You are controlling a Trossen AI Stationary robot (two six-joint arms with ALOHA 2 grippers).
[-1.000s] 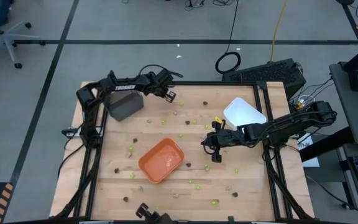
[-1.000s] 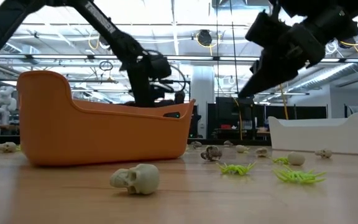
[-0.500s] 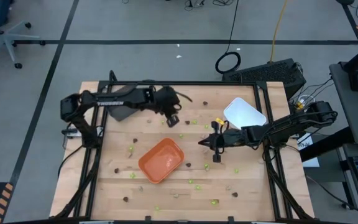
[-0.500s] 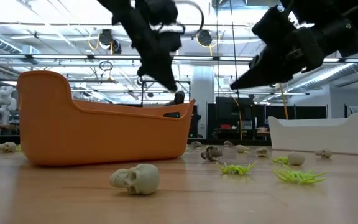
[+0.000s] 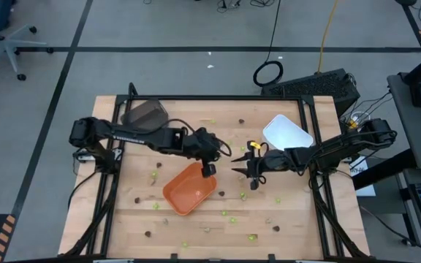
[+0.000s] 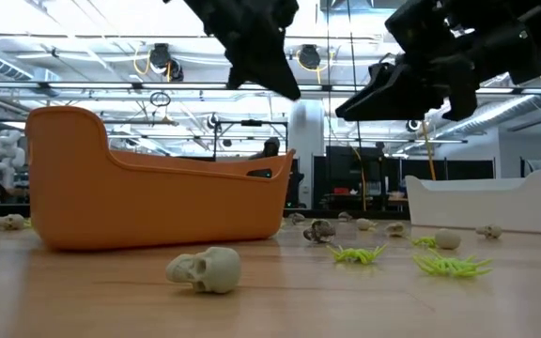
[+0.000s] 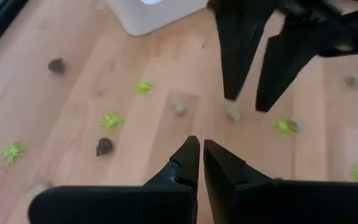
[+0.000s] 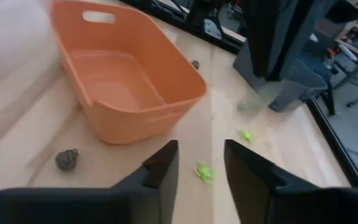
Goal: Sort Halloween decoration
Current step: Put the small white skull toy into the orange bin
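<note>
Halloween decoration pieces lie scattered on the wooden table: lime-green spiders (image 7: pixel 111 120) (image 6: pixel 454 266), dark brown lumps (image 7: pixel 104 147) (image 8: pixel 67 159) and a pale skull (image 6: pixel 205 269). My left gripper (image 5: pixel 209 170) (image 7: pixel 197 148) hangs shut over the far right corner of the orange tray (image 5: pixel 188 188), with nothing visible between its fingers. My right gripper (image 5: pixel 237 166) (image 8: pixel 201 152) stands open just right of that tray, above the table and pointing toward the table's left. Nothing is between its fingers. In the left wrist view the right gripper (image 7: pixel 246 102) shows with its fingers apart.
A white tray (image 5: pixel 287 132) stands at the far right and a dark grey tray (image 5: pixel 145 113) at the far left. The two grippers are close together near the table's middle. Loose pieces dot the boards around the orange tray (image 8: pixel 123 74).
My left gripper has swung from beside the dark grey tray toward the table's middle and near side, rising, and now hangs over the orange tray's corner, still shut. My right gripper has kept its place, rolled and tipped up toward level, and opened.
</note>
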